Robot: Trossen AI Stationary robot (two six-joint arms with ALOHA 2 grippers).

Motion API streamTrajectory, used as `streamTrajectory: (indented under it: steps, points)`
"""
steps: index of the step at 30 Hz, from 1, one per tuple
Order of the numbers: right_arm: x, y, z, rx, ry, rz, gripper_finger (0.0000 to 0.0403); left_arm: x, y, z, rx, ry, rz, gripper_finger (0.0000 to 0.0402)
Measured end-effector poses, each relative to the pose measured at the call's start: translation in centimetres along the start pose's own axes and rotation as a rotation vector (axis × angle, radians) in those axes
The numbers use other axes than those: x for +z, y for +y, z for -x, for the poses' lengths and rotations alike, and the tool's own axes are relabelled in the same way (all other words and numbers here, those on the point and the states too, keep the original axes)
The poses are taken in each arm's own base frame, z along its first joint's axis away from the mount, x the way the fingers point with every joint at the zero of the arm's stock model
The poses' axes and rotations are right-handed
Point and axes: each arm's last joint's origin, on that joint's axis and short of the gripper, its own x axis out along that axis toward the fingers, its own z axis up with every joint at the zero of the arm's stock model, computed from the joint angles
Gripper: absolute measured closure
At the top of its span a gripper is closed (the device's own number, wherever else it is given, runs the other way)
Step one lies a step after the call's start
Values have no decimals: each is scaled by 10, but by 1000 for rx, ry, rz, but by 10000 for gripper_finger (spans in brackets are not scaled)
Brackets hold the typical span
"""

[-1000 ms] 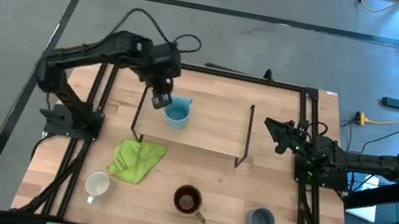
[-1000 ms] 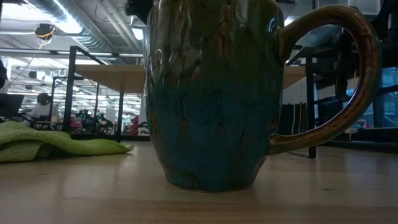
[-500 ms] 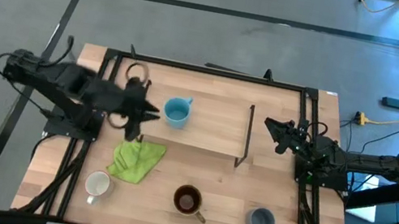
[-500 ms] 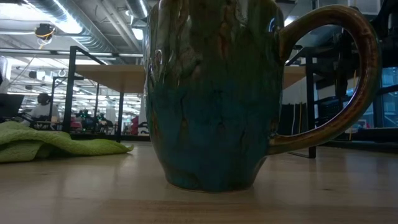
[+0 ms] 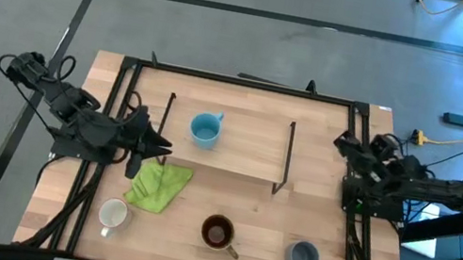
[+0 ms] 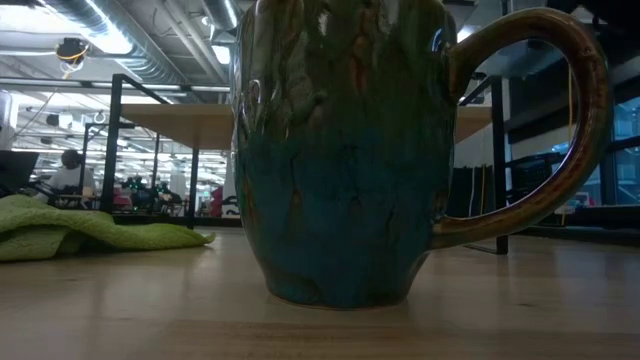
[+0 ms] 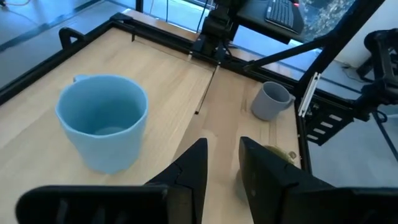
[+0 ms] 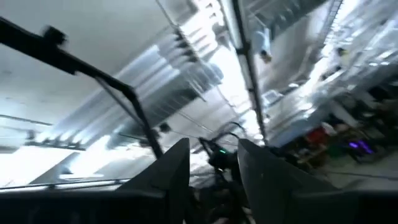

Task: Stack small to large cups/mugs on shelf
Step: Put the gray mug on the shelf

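The left gripper (image 5: 163, 147), at centre-left of the high view, holds nothing; its dark fingers (image 7: 191, 171) stand slightly parted, pointing right across the shelf (image 5: 237, 155). Just beyond them, on that pale wood board with thin black wire ends, the light blue mug (image 5: 204, 129) stands upright, mouth up, smooth and round, handle toward the upper right. The shelf's long axis runs left to right. Below it lies a crumpled green cloth (image 5: 157, 185). Along the lower edge stand the white mug (image 5: 111, 214), the glazed brown mug (image 5: 216, 232) and the grey-blue mug (image 5: 303, 256). The right gripper (image 5: 341, 142) rises released at the right edge.
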Motion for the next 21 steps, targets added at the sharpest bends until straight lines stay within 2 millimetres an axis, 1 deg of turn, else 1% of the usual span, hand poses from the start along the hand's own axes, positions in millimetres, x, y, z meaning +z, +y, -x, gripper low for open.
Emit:
streamTrajectory:
  steps: [2,7,11,16,19,21]
  points:
    - [4,4,-3,29,0,7,265,0,0,0,0,0,0,315]
    - [7,6,-5,34,-7,107,265,0,0,0,-6,5,16,315]
    - [8,5,-5,-3,-35,143,265,-2,-1,0,-58,55,73,315]
    - [10,5,-5,-45,-68,281,265,-4,-3,0,-118,111,127,315]
    - [13,6,-5,-78,-115,222,265,-3,-3,0,-119,111,130,315]
    - [22,12,-10,-60,-141,210,265,-3,-3,0,-118,111,138,315]
